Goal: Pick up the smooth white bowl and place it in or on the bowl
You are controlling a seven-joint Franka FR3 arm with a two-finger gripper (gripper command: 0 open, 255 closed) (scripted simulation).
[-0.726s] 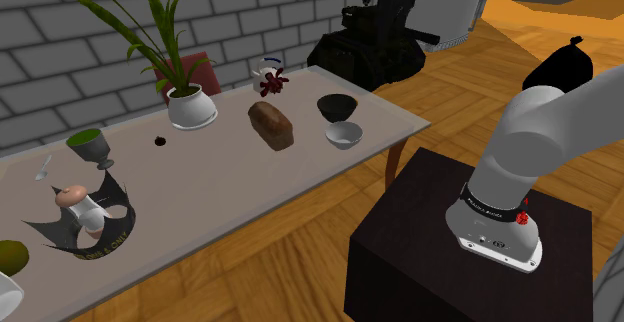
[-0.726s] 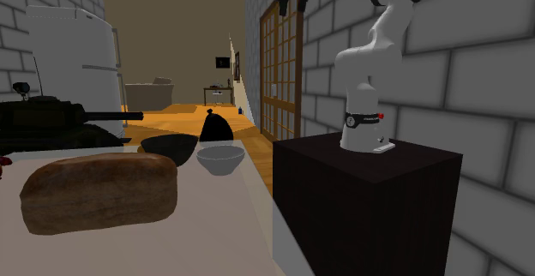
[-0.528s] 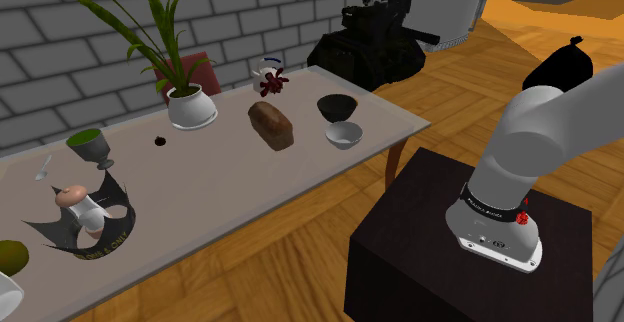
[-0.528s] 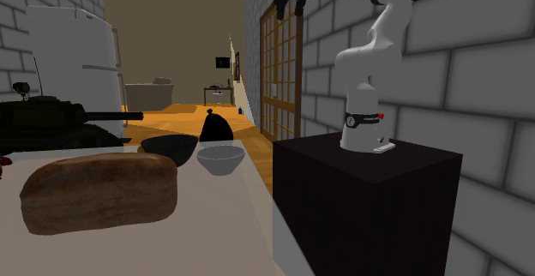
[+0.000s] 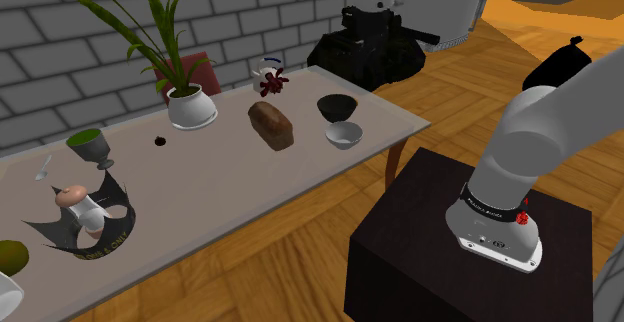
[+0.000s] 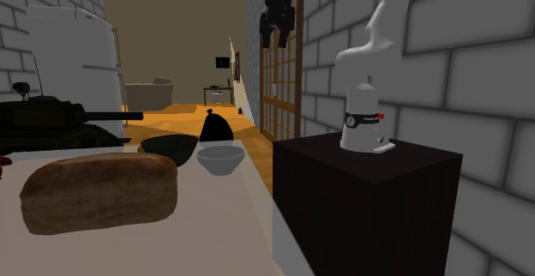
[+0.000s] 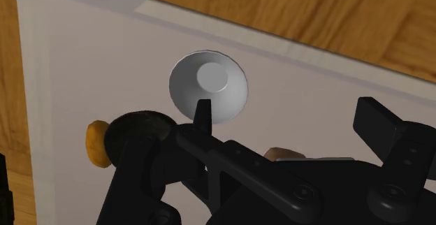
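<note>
White bowl (image 5: pixel 343 135) just beside dark bowl (image 5: pixel 337 107) (gripper (image 6: pixel 279 38) well above tbl (image 5: pixel 200 205)).

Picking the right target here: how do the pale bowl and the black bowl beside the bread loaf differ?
The smooth pale grey-white bowl is light, the black bowl dark. The pale bowl sits nearer the table edge; the black bowl behind it. The black bowl looks slightly wider. Both stand upright, rims up.

From the shoulder, looks down over the table (image 5: pixel 230 185) beside the stand (image 5: pixel 420 240); from the second exterior, sits low behind the loaf (image 6: pixel 99 189) (shared); from the wrist, peers down on the white bowl (image 7: pixel 209 80).
</note>
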